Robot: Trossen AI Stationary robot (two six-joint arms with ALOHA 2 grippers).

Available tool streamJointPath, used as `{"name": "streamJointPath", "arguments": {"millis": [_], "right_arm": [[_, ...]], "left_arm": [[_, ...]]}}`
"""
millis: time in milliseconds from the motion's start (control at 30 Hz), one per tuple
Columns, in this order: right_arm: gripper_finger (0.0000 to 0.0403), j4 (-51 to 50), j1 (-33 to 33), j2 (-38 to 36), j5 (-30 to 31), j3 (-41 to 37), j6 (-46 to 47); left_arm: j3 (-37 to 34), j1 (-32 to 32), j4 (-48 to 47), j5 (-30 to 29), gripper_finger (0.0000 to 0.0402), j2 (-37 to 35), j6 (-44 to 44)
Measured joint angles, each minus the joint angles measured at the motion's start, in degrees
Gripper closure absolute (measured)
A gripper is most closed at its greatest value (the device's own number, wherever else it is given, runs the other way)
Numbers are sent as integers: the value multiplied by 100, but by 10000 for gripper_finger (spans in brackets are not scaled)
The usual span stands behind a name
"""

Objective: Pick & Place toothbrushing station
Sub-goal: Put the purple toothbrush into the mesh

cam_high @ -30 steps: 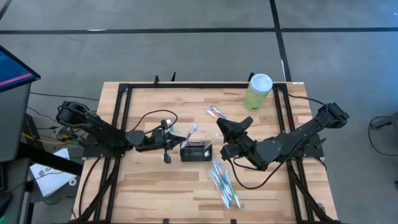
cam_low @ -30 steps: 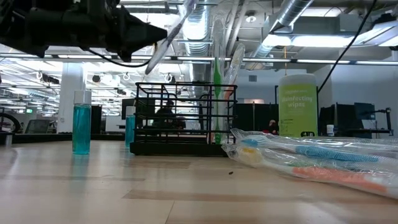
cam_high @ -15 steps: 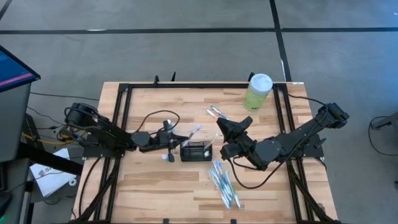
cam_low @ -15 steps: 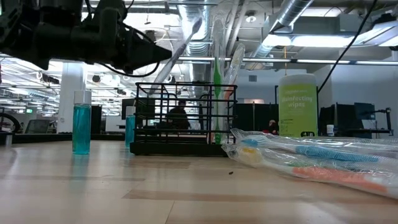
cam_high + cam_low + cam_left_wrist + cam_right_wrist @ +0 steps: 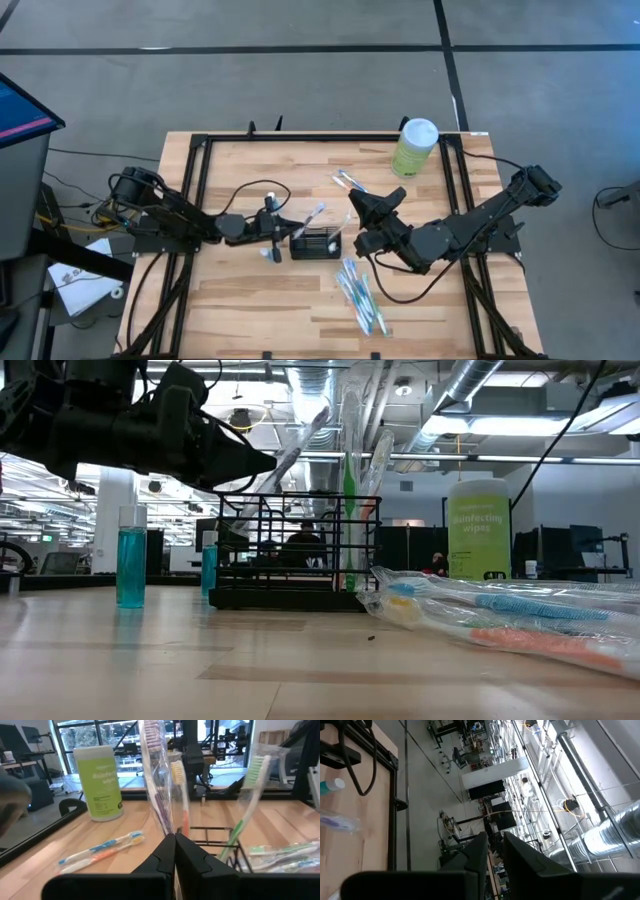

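The left pincer (image 5: 174,851) is pressed shut on the lower end of a wrapped toothbrush (image 5: 155,767), which is held slanting upward with its bristled head high, so that the handle can, by judgement, be lowered into a compartment; in the high view the left pincer (image 5: 279,228) is seen just beside the left end of the wire holder (image 5: 315,243), with the brush (image 5: 311,214) angled over that end; the holder is stood near the middle of the desk (image 5: 240,300), and a green toothbrush (image 5: 247,795) and an orange-handled one (image 5: 180,787) are already leaned in it.

The right pincer (image 5: 356,197) is held raised and about level, beside the right end of the holder, its fingers set a narrow gap apart with nothing seen between them; it is kept clear of the work.

Room is tight at the holder's left, where two small blue bottles (image 5: 131,568) are stood near it; packaged brushes (image 5: 358,295) are laid in front of the holder, two loose ones (image 5: 348,181) behind it, and a wipes canister (image 5: 413,148) near the far edge; the black frame rails (image 5: 190,190) are run along both sides; the near left part of the desk is left bare.
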Motion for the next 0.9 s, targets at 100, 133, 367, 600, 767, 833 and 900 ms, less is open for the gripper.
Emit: {"name": "streamJointPath", "arguments": {"millis": [100,133,367,600,767,833,900], "right_arm": [[349,0,0,0,0,0,2],[349,0,0,0,0,0,4],[349,0,0,2,0,0,11],[349,0,0,4,0,0,9],[349,0,0,4,0,0,7],[349,0,-1,4,0,0,7],[349,0,-7,4,0,0,4]], "left_arm": [[0,-33,-10,7,400,0,0],[0,-37,-25,7,399,0,-2],[-2,-38,-181,9,398,0,-12],[-2,-38,-208,88,381,0,-157],[-2,-38,-281,103,344,-2,-178],[-2,-38,-270,103,326,-2,-199],[-2,-37,-270,98,313,-17,-258]]}}
